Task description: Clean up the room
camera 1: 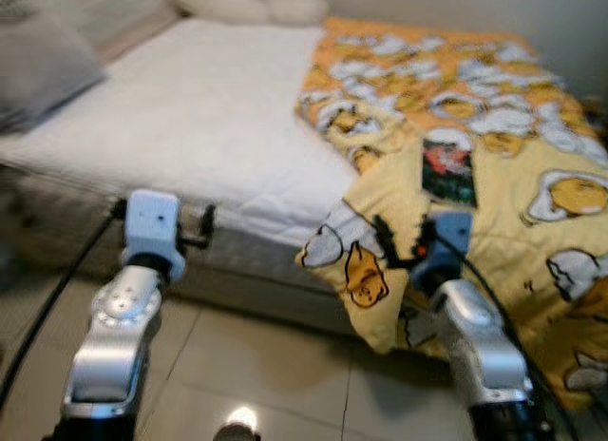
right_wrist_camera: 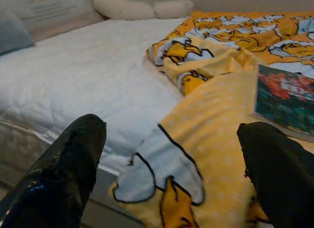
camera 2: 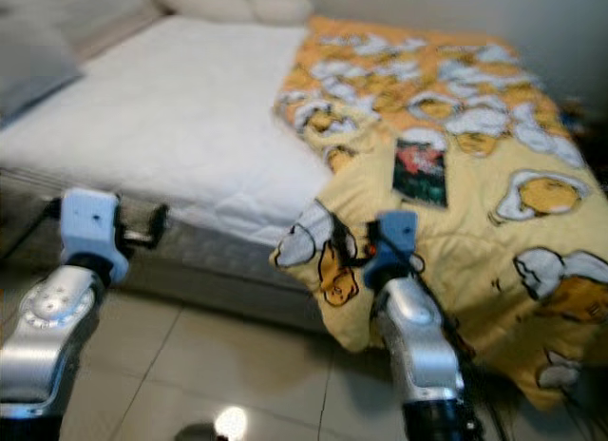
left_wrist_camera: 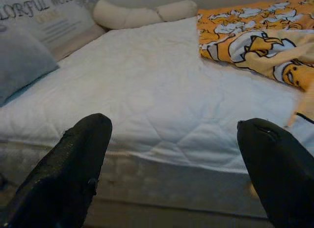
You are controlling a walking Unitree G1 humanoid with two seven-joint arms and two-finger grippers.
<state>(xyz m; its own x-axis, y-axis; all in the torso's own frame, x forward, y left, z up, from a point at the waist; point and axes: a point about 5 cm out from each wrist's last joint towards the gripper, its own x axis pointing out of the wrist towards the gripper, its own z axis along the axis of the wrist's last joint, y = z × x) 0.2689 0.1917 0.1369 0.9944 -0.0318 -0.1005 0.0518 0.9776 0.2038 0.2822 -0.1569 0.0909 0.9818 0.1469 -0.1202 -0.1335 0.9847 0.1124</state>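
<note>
A yellow cartoon-print blanket (camera 1: 475, 175) lies bunched over the right half of the bed, and one corner hangs over the front edge. On it rests a dark green book (camera 1: 448, 173) with a red picture. The white mattress (camera 1: 209, 118) is bare on the left. My left gripper (camera 1: 160, 219) is open in front of the mattress edge and holds nothing; its fingers (left_wrist_camera: 73, 164) frame the bare sheet. My right gripper (camera 1: 407, 241) is open just before the hanging blanket corner (right_wrist_camera: 167, 179), with the book (right_wrist_camera: 284, 98) beyond its fingertip.
A grey pillow (camera 1: 43, 66) lies at the bed's left side, and a cream bolster (camera 1: 247, 4) lies along the far side. Beige floor tiles (camera 1: 266, 365) run beneath both arms. A black cable (camera 1: 47, 308) trails beside the left arm.
</note>
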